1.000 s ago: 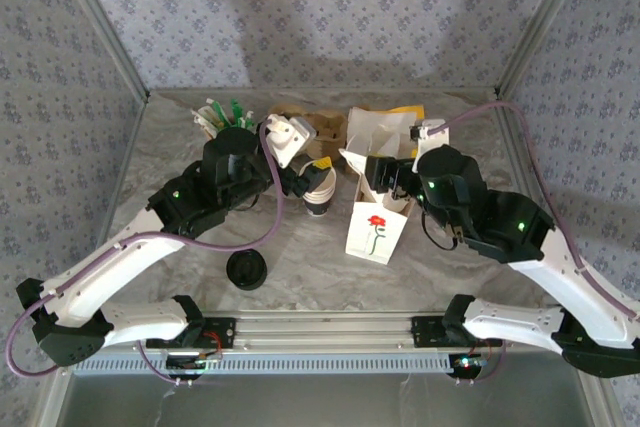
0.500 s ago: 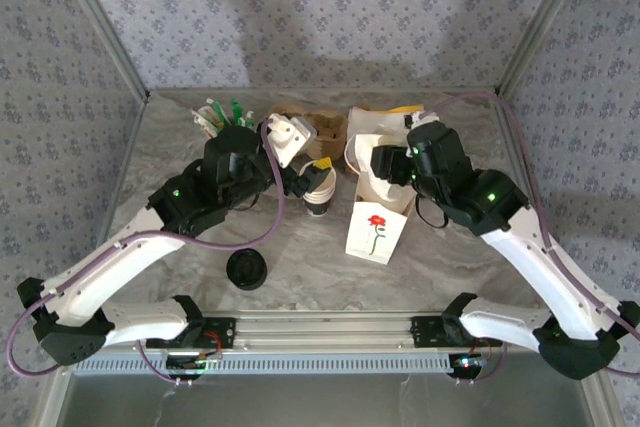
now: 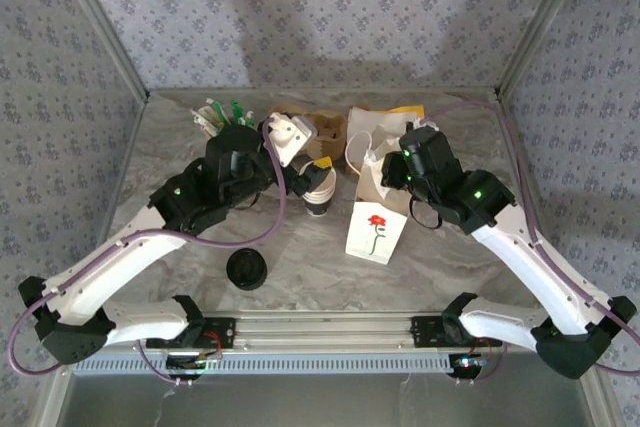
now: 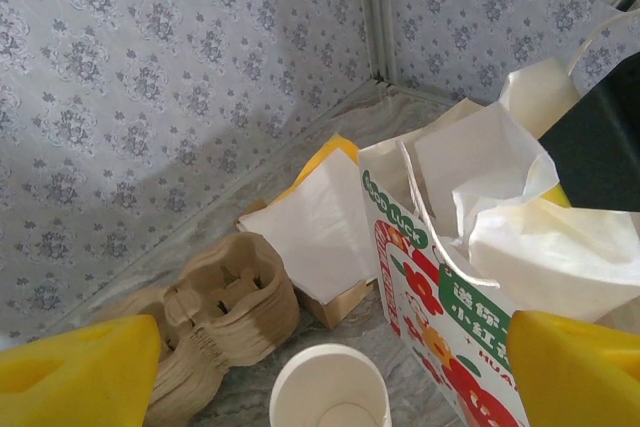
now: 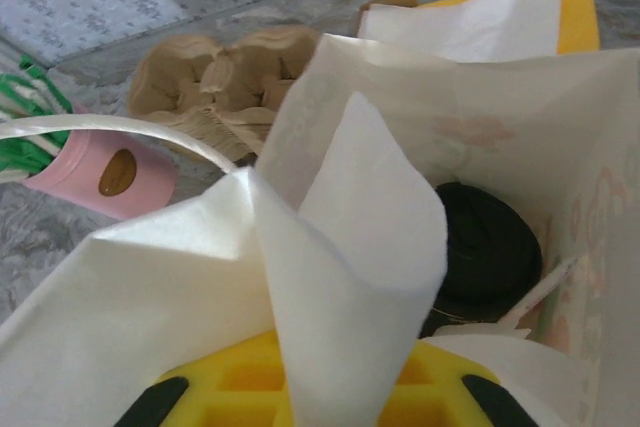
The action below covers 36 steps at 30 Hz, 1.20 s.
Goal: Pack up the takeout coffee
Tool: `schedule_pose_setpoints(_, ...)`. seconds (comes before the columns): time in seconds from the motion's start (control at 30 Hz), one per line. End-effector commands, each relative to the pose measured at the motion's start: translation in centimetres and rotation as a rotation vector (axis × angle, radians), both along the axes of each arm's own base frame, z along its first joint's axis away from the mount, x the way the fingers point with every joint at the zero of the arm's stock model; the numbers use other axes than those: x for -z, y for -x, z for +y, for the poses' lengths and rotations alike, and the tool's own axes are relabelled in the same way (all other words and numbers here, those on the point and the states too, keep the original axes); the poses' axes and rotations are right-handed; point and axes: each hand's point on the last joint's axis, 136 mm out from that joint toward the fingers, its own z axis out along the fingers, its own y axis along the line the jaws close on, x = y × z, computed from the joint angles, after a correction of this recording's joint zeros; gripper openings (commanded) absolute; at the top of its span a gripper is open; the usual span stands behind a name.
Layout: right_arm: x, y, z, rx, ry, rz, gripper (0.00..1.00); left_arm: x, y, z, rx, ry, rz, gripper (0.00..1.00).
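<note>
Right-wrist view: takeout coffee [image 5: 488, 259] inside bag [image 5: 180, 287].

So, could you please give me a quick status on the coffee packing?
Left tool open, over the lidless white cup. Right tool shut on the rim of the paper bag. Lidded coffee sits inside the bag. Folded flap leans over its mouth.

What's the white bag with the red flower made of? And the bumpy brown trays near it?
The bag looks like thin matte white paper: its top creases and folds sharply. The brown trays look like molded paper pulp, probably: dull, rough and fibrous, with pressed cup hollows.
</note>
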Motion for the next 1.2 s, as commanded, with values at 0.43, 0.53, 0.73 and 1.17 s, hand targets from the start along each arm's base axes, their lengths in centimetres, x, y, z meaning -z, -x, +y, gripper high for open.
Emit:
schedule_pose_setpoints(0.43, 3.1, 2.2, 0.4, 0.015, 0.026, 0.125, 0.07, -1.7, 0.0, -0.2, 0.011, 0.036, -0.023, 0.89)
schedule_pose_setpoints(0.53, 2.8, 2.3, 1.4, 0.005, -0.053, 0.127, 0.06, -1.6, -0.1, -0.3, 0.011, 0.033, -0.023, 0.89)
schedule_pose_setpoints(0.73, 1.3, 2.2, 3.3, -0.030, -0.157, 0.102, 0.06, -1.7, -0.1, -0.3, 0.011, 0.037, -0.023, 0.89)
schedule_pose_setpoints(1.17, 0.1, 3.3, -1.3, 0.038, 0.075, 0.027, 0.35, -2.1, 0.0, -0.2, 0.012, 0.040, -0.030, 0.89)
